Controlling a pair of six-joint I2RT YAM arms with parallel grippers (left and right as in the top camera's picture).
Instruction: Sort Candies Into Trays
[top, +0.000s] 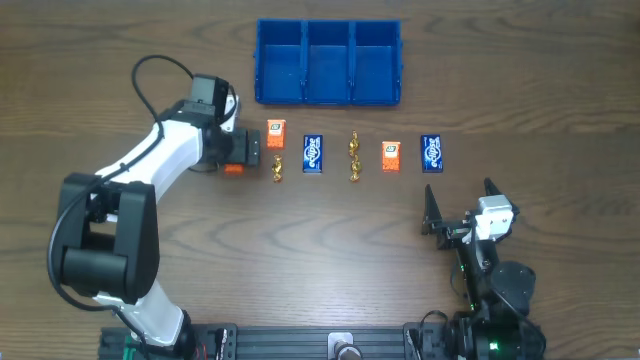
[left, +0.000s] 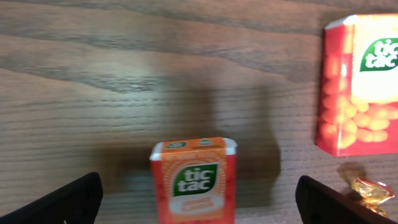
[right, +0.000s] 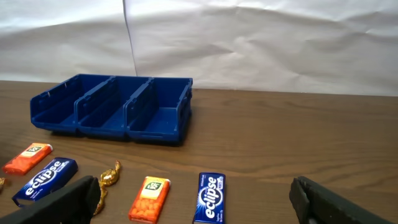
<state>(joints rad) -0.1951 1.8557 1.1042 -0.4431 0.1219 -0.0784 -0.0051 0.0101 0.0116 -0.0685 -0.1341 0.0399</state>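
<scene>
Inside the blue plastic three-compartment bin (top: 328, 98) nothing lies yet. All three compartments are bare, so I judge the sorting hardly begun, with every candy left to place.

Counted, there are three flat orange mint boxes (top: 276, 133), two blue rectangular gum packs (top: 313, 153) and, as far as I can tell, three small gold foil-wrapped sweets (top: 354, 146). Nearly all of them form a loose row on the wooden table (top: 520, 90) in front of the bin, on the side toward the arms' bases.

The third orange box (left: 194, 177) sits in front of the bin's left front corner, between the spread fingers of the left gripper (top: 246, 150). Those fingers are wide apart and stand clear of the box on both sides, so nothing is gripped. This box looks like the first pick.

The right gripper (top: 458, 192) hangs well in front of the bin's right end, nearer the bases than the row. Its fingers are also spread wide, and it holds nothing.
</scene>
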